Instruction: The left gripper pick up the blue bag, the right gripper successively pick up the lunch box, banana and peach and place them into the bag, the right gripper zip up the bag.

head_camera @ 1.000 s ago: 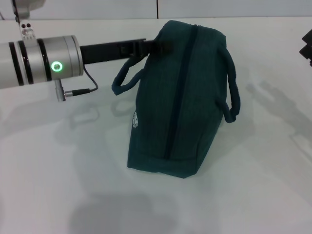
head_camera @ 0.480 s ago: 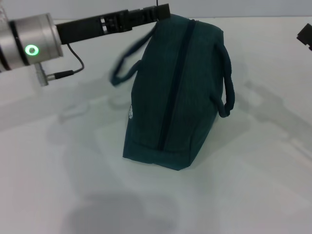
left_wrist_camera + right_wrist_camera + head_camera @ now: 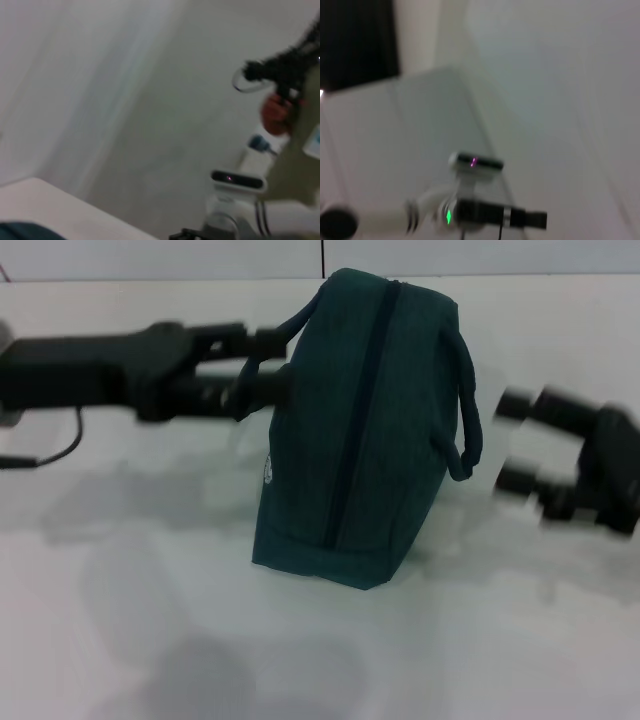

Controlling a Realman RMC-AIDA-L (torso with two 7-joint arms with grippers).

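Bag (image 3: 365,440) standing zipped on the worktop (image 3: 150,640), flanked by both grippers.
Nearest the camera lies bare worktop, with no lunch box, banana or peach in view; the bag's base rests on it and the dark zip line runs closed from base to top. This fits either a packed and zipped bag or one awaiting opening, since its contents are hidden. Midway back, the left gripper (image 3: 262,365) withdraws past the bag's left handle (image 3: 275,340); its fingers are spread, one above and one below the loop, but blur hides whether they touch it. A sound grip would take the strap squarely so the bag hangs upright. The right gripper (image 3: 520,445), fingers apart and empty, hovers just beside the right handle (image 3: 468,405). Open room lies on both sides; the worktop's rear edge runs close behind the bag.
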